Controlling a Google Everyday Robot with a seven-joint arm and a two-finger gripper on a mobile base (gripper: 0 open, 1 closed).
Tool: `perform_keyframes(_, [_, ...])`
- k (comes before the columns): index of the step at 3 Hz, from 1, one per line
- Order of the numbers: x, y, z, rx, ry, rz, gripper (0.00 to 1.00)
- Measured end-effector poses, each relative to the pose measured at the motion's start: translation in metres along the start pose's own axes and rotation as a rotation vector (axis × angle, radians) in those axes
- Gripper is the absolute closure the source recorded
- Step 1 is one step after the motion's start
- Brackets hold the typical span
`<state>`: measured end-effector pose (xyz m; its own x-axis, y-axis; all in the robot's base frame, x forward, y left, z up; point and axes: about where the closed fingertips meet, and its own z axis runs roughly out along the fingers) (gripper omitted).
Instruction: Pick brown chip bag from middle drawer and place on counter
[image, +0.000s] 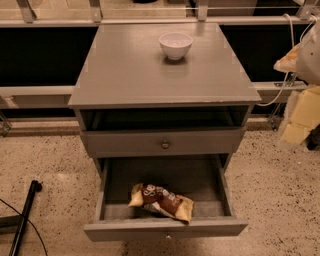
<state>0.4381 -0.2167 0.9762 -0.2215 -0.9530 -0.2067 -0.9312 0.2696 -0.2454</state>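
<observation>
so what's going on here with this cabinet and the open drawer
Nothing is being handled right now. The brown chip bag lies crumpled near the front of the pulled-out middle drawer, waiting to be lifted onto the counter. The robot's claw is at the right edge of the view, off to the side of the cabinet and well away from the bag. A white bowl sits towards the back of the counter.

Speckled beige floor, dark panels behind
</observation>
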Motion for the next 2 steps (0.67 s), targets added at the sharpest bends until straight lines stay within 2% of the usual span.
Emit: perform_keyframes(2, [-0.0001,-0.0013,0.0060,-0.017,-0.011,0.009,0.00])
